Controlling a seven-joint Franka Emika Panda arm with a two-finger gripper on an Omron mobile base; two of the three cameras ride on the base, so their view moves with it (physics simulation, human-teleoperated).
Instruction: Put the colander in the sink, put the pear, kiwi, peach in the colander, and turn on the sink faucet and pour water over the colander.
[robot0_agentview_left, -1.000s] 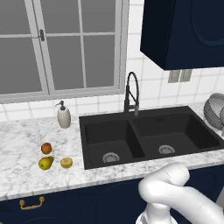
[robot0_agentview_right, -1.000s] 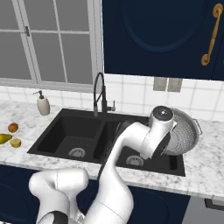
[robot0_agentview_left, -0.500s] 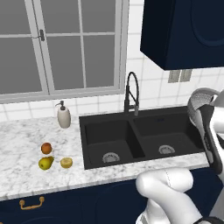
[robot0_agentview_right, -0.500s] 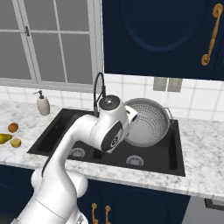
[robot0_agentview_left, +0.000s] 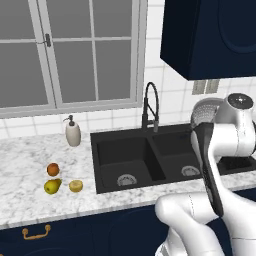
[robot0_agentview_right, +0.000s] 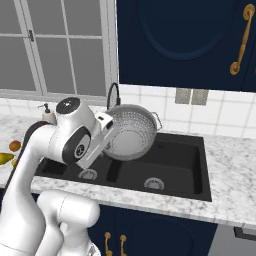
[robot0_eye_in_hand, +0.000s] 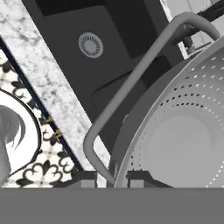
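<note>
Marble tabletop (robot0_agentview_left: 30, 200), black sink (robot0_agentview_right: 176, 172). Claw (robot0_eye_in_hand: 111, 177) clamped on colander (robot0_agentview_right: 131, 134) rim, tilted above sink. Best levelled, lowered gently into one basin, clear of faucet (robot0_agentview_left: 150, 105), released only once seated.

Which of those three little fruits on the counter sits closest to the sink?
The kiwi, the small golden-tan round one. It lies nearest the sink, while the yellow-green pear sits beside it further left and the reddish-orange peach lies behind them.
</note>
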